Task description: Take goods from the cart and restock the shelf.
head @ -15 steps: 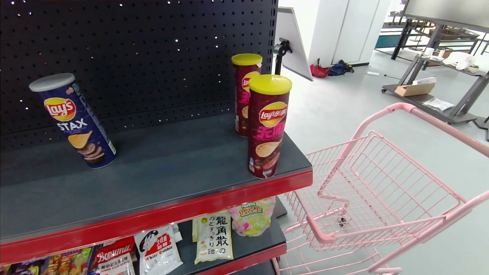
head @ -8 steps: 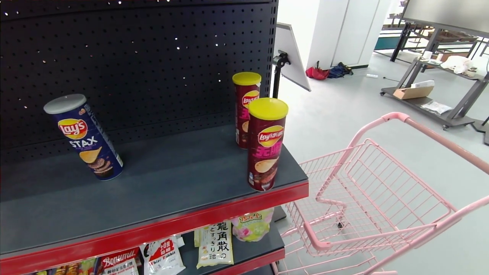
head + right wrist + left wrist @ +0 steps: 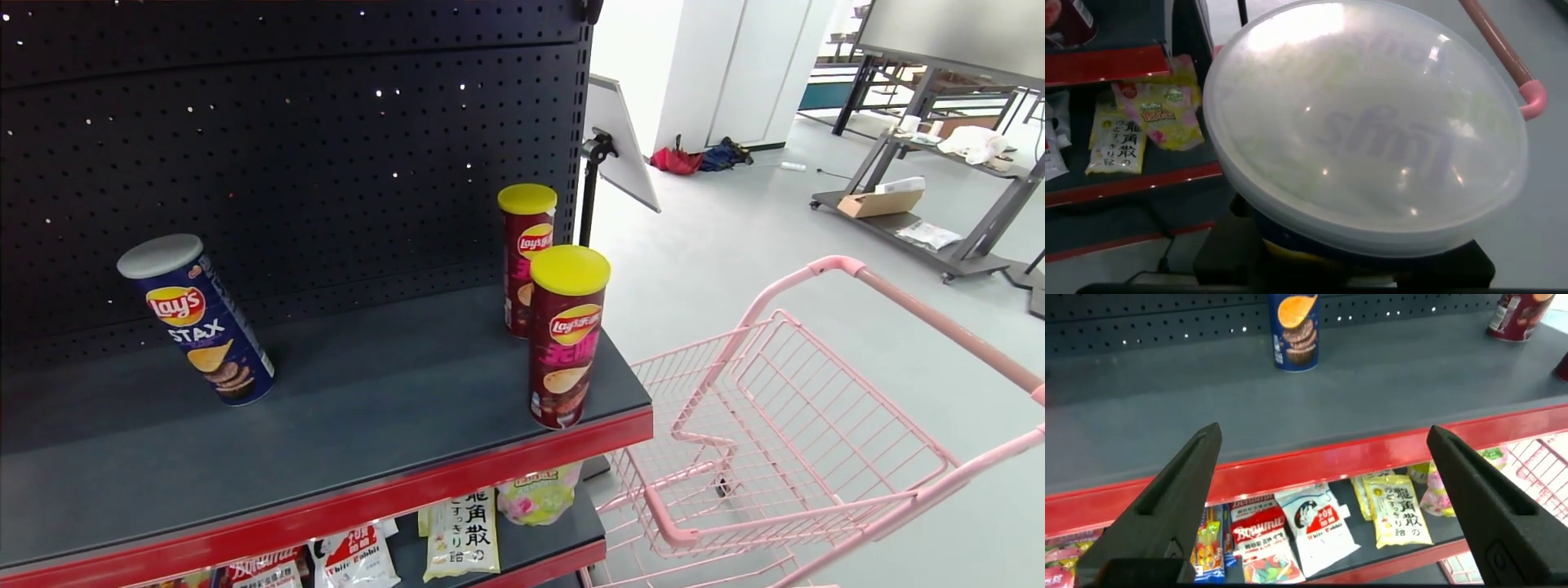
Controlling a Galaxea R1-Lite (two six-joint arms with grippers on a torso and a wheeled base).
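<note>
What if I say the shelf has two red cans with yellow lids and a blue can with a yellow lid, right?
Not quite. The head view shows the blue can has a grey lid, not yellow. The front red can and back red can on the shelf do have yellow lids.

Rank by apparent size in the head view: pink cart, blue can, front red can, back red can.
1. pink cart
2. front red can and blue can, too alike to rank
3. back red can, farther off
</note>
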